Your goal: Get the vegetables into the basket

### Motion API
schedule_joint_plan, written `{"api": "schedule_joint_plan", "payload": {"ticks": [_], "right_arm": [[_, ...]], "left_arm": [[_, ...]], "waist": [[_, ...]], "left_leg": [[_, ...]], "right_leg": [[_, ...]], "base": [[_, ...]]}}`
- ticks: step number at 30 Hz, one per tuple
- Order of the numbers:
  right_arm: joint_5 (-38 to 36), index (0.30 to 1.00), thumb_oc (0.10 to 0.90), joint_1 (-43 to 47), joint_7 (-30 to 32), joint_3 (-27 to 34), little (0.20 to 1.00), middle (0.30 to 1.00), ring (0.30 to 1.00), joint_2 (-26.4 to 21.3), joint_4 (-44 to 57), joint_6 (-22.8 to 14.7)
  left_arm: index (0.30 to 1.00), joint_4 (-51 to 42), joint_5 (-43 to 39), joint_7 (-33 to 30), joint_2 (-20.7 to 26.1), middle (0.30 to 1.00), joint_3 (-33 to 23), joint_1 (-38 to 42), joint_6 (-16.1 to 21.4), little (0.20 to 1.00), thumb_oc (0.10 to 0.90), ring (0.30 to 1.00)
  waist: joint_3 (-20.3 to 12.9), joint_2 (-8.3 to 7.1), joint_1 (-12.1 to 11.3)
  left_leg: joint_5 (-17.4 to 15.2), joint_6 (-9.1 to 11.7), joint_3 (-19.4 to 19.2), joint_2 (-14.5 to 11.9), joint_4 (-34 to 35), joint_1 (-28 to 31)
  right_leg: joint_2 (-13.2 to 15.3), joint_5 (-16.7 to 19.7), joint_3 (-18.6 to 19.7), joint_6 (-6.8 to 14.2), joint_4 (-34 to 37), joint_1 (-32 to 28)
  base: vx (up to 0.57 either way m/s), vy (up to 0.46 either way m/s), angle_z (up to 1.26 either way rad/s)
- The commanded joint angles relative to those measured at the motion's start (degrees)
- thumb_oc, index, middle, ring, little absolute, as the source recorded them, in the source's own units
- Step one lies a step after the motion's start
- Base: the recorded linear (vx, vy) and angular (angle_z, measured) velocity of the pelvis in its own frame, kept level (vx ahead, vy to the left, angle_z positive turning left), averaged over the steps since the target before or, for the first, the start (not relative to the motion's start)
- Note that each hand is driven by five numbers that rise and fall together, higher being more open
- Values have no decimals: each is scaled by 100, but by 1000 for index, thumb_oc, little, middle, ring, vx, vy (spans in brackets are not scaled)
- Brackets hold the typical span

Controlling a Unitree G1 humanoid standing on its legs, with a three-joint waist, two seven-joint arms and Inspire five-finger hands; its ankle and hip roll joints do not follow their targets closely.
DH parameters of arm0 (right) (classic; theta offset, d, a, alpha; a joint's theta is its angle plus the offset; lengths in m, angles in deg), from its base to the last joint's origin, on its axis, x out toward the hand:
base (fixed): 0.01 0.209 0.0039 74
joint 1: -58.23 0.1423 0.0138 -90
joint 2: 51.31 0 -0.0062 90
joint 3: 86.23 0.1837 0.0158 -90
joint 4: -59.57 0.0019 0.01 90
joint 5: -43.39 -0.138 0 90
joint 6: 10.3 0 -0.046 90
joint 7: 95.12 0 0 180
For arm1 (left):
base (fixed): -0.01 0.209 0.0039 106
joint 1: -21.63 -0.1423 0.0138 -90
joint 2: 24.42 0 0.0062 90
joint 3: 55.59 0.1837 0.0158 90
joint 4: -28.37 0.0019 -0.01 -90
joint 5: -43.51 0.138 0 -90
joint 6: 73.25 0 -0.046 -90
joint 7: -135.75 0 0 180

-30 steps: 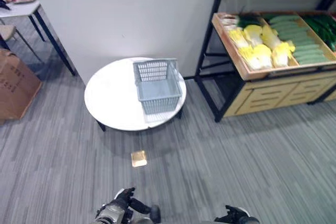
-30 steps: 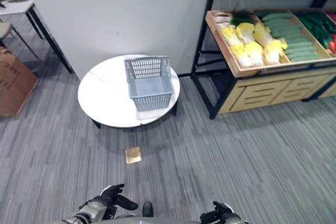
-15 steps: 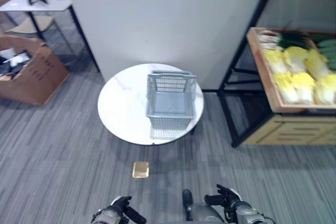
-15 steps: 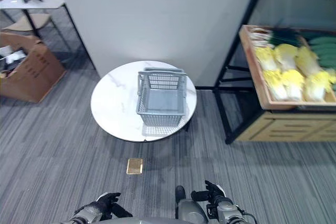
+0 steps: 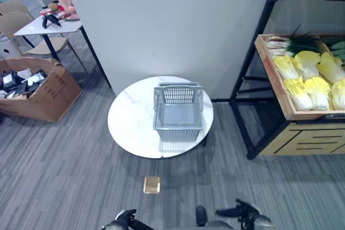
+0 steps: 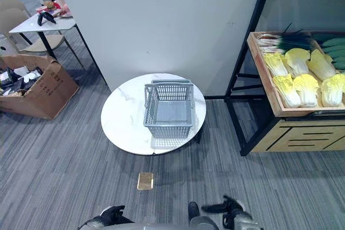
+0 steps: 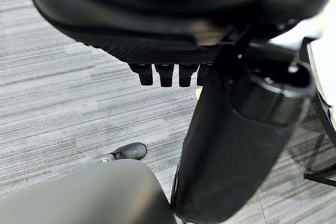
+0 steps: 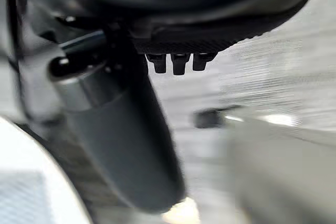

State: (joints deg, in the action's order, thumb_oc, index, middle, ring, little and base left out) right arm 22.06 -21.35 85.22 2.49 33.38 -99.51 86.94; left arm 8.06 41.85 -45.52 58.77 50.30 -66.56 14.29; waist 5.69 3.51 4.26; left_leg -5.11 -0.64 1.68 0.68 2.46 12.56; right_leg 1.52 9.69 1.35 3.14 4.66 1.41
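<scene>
basket (image 5: 179, 112) empty, cabbages (image 5: 310, 82) cut off at edge

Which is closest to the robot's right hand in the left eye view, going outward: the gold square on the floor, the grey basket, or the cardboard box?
From the right hand:
1. Gold square, on the carpet ahead and to its left.
2. Grey basket, on the round white table farther ahead.
3. Cardboard box, far off to the left by the wall.
</scene>
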Motion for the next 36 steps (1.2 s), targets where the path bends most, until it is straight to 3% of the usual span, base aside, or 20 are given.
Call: {"api": "schedule_joint_plan", "payload": {"ticks": [1, 6, 15, 23, 29, 36], "right_arm": [[-342, 1000, 900, -420, 350, 744, 1000, 1000, 1000, -922, 1544, -1209], [-511, 1000, 900, 31, 791, 1303, 1000, 1000, 1000, -1547, 2687, -1598], [-186, 1000, 900, 604, 858, 1129, 1000, 1000, 1000, -2274, 3326, -1594], [458, 1000, 900, 1546, 635, 129, 1000, 1000, 1000, -3016, 3162, -1489], [989, 1000, 900, 2682, 440, -1024, 1000, 1000, 1000, -3514, 2348, -1390], [1337, 1000, 900, 3530, 355, -1717, 1000, 1000, 1000, -3817, 1430, -1312]], "left_arm": [[1000, 414, -111, 27, -80, 1000, -71, 134, 162, 1000, 900, 1000], [1000, 553, -280, 3, -135, 1000, -198, 24, 129, 1000, 900, 1000], [1000, 492, -333, -3, -80, 1000, -138, -60, 56, 1000, 900, 1000], [1000, 458, -372, 23, -46, 1000, -1, -148, 35, 1000, 900, 1000], [1000, 432, -487, 45, -26, 1000, 196, -219, 65, 1000, 900, 1000], [1000, 378, -650, 76, 70, 1000, 230, -305, 102, 1000, 900, 1000]], "waist": [[-89, -221, -155], [-75, -227, -239], [-76, -282, -447], [-58, -352, -652], [-13, -435, -841], [83, -446, -988]], "left_leg": [[395, 94, 312, 215, 254, -384], [372, 117, 460, 170, 254, -371], [426, 222, 832, 86, 254, -374], [500, 298, 1123, 66, 254, -421], [592, 391, 1413, 46, 254, -500], [723, 487, 1790, 63, 254, -661]], "right_leg": [[121, -701, 21, 261, 34, -716], [97, -799, -66, 209, 32, -781], [80, -960, -455, 123, -108, -897], [85, -1068, -798, 89, -182, -985], [86, -1180, -1120, 55, -375, -963], [117, -1298, -1516, 22, -584, -879]], "base": [[3, -17, 23], [11, -26, 0], [17, -44, 30], [14, -40, 25], [11, -36, 27], [1, -26, 40]]}}
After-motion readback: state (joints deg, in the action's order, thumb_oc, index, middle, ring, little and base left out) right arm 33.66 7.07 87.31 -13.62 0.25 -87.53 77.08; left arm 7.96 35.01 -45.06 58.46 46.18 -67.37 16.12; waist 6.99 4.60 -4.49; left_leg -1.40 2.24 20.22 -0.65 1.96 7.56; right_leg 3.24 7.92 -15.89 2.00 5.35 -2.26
